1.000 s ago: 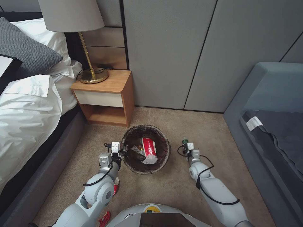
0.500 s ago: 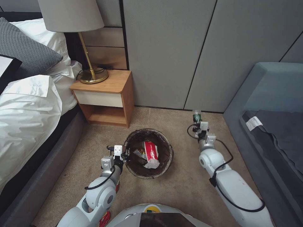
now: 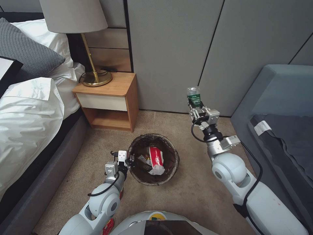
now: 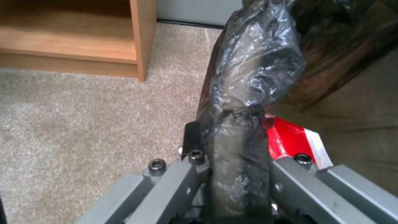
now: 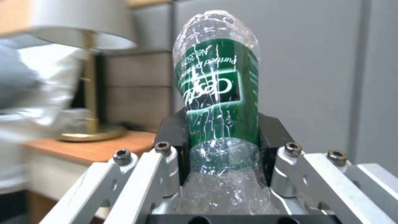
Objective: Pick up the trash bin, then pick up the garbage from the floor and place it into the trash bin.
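Note:
The trash bin (image 3: pixel 139 174), round with a dark bag liner over its rim, sits on the carpet in front of me, holding a red-and-white wrapper (image 3: pixel 155 156) and crumpled white paper (image 3: pixel 157 169). My left gripper (image 3: pixel 128 160) is shut on the bin's near-left rim; in the left wrist view the liner-covered rim (image 4: pixel 244 102) runs between its fingers (image 4: pixel 194 140). My right gripper (image 3: pixel 196 109) is raised to the right of the bin, shut on a clear bottle with a green label (image 3: pixel 193 97); the bottle (image 5: pixel 217 99) points forward out of the fingers, base first. A red wrapper (image 3: pixel 108 225) lies on the floor by my left arm.
A wooden nightstand (image 3: pixel 109 99) with a brass lamp (image 3: pixel 93 49) stands behind the bin against the grey wall panels. The bed (image 3: pixel 29 117) runs along the left, a grey sofa (image 3: pixel 277 124) along the right. Open carpet (image 3: pixel 182 192) lies between them.
My right arm has lifted the green-labelled bottle from near the floor a little way up and out toward the wall. The left gripper and bin have settled slightly nearer me.

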